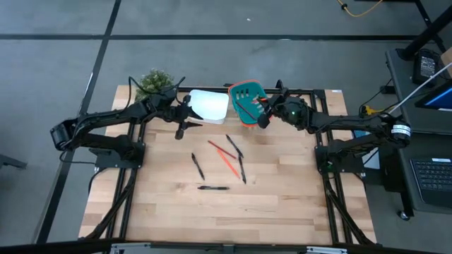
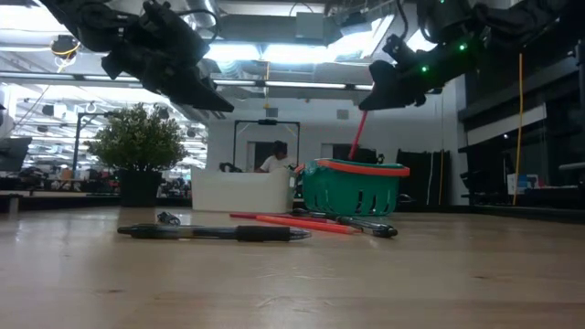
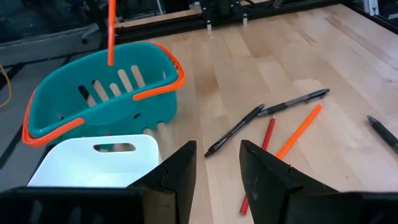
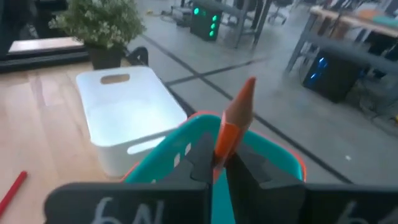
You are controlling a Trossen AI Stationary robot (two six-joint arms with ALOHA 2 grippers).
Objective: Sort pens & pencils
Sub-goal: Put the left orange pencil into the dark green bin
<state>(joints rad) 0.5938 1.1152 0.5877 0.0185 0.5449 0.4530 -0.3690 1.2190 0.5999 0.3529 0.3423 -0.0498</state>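
My right gripper (image 2: 375, 99) hangs above the teal basket (image 1: 247, 101) and is shut on one orange-red pencil (image 2: 356, 137). My left gripper (image 3: 217, 165) is open and holds nothing; it hovers above the white bin's (image 1: 208, 104) left end. Several black pens (image 1: 197, 166) (image 1: 213, 188) (image 1: 234, 144) (image 1: 242, 169) lie flat on the table's middle. Two more pencils (image 1: 220, 149) (image 1: 227, 164) lie flat among them. The low view shows the nearest pen (image 2: 215, 233) in front. My right gripper pinches the pencil between its two fingers near its upper end (image 4: 225, 138). The fingers come slanting down from the table's right. The pencil hangs below them, lifted clear, nearly upright, with its lower end (image 3: 111, 57) at the height of the basket's orange rim (image 3: 158, 90).
A potted plant (image 1: 154, 81) stands at the far left corner, left of the white bin. Basket and bin sit side by side at the far edge. Bare wood lies on the near half of the table (image 1: 226, 212). A person shows far off in the room (image 2: 272, 160).
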